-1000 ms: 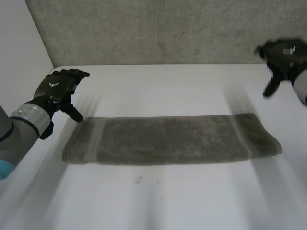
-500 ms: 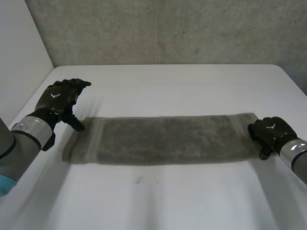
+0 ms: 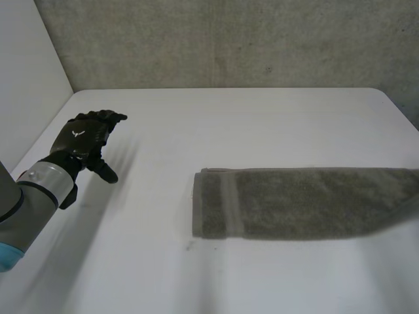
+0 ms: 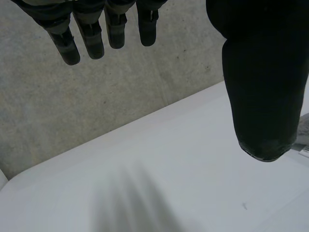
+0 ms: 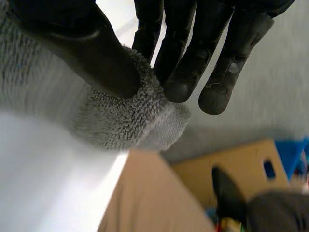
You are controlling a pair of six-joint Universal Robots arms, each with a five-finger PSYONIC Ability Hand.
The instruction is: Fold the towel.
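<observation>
The grey-green towel point(image 3: 301, 203) lies as a long folded strip on the white table point(image 3: 229, 124), its right end running past the table's right side in the head view. In the right wrist view my right hand point(image 5: 193, 43) pinches that end of the towel point(image 5: 130, 116) between thumb and fingers, and the pinched cloth hangs beyond the table edge. My left hand point(image 3: 82, 137) hovers over the table's left part, well apart from the towel's left end. Its fingers point(image 4: 91, 29) are straight and its thumb point(image 4: 260, 87) stands away from them, holding nothing.
A concrete wall point(image 3: 229, 39) closes the back of the table. Past the table's right edge, in the right wrist view, stands a cardboard box point(image 5: 159, 193) with coloured clutter beside it. A small dark speck point(image 3: 190, 246) marks the table in front of the towel.
My right hand came down onto the towel's right end, closed on it and pulled to the right. The whole towel slid right with it. The left hand barely moved.
</observation>
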